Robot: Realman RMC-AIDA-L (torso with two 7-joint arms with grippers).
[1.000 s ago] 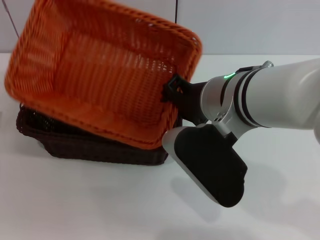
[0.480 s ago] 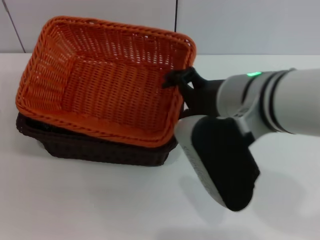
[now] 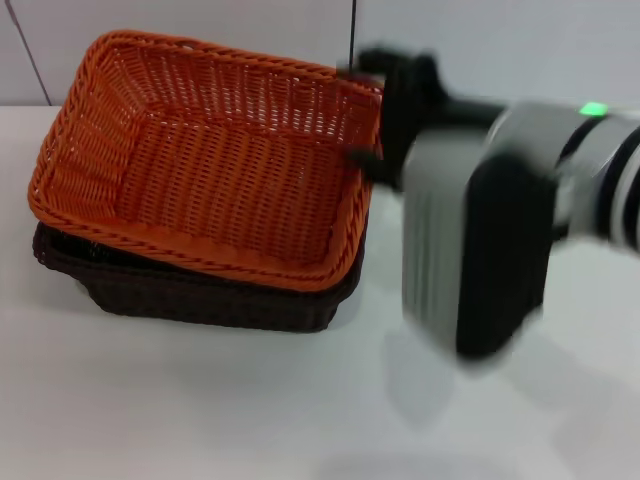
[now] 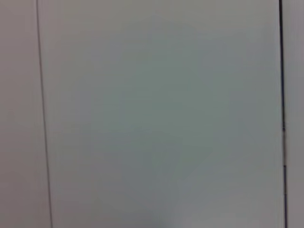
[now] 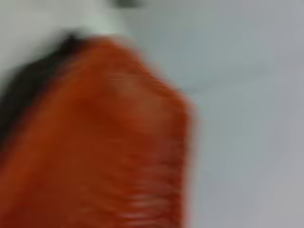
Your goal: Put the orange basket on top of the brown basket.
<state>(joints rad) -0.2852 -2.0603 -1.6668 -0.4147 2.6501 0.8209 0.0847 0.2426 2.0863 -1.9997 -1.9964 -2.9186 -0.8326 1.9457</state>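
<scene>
The orange basket (image 3: pixel 200 170) rests askew on top of the brown basket (image 3: pixel 190 295) at the left of the white table in the head view. My right gripper (image 3: pixel 368 108) is at the orange basket's right rim, blurred by motion. Its black fingers stand apart, one above the rim's far corner and one lower by the rim, and hold nothing. The right wrist view shows the orange basket (image 5: pixel 104 147) close up and blurred, with a dark edge of the brown basket (image 5: pixel 21 99) beside it. My left gripper is out of view; its wrist view shows only a wall.
The white table (image 3: pixel 200 410) spreads in front of and to the right of the baskets. A pale panelled wall (image 3: pixel 480 50) stands behind. My right arm (image 3: pixel 480 250) hangs over the table's right half.
The orange basket was lowered from a tilt onto the brown basket and settled askew. My right gripper has let go of its rim, opened and swung up and back.
</scene>
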